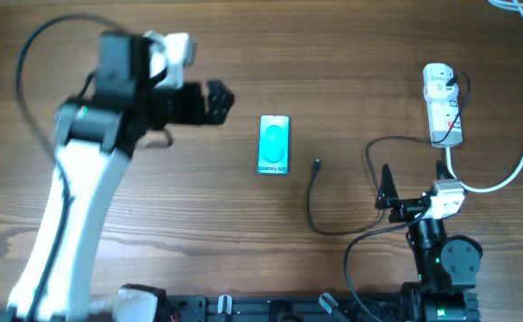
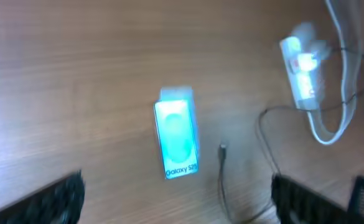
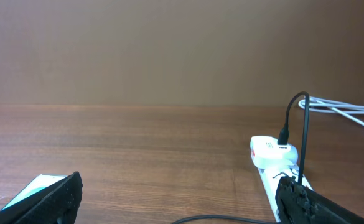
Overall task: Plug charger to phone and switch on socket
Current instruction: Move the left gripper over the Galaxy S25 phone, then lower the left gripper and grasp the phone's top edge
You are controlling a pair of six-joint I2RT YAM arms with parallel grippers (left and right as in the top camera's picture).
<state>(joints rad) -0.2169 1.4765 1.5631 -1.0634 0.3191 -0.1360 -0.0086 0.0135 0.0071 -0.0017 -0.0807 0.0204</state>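
The phone (image 1: 274, 144) lies flat mid-table, its turquoise screen up and the "Galaxy S25" text at its near end; it also shows in the left wrist view (image 2: 177, 138). The charger's thin black cable ends in a dark tip (image 1: 317, 165) just right of the phone, seen too in the left wrist view (image 2: 222, 149). The white socket (image 1: 442, 105) lies at the far right with a black plug in it (image 3: 272, 155). My left gripper (image 1: 216, 100) is open and empty, held above the table left of the phone (image 2: 177, 186). My right gripper (image 1: 414, 183) is open and empty near the socket (image 3: 178, 186).
A thick white cable (image 1: 511, 170) runs from the socket round the right edge of the table. The black cable loops (image 1: 313, 219) across the wood toward the right arm's base. Only a corner of the phone (image 3: 32, 186) shows in the right wrist view.
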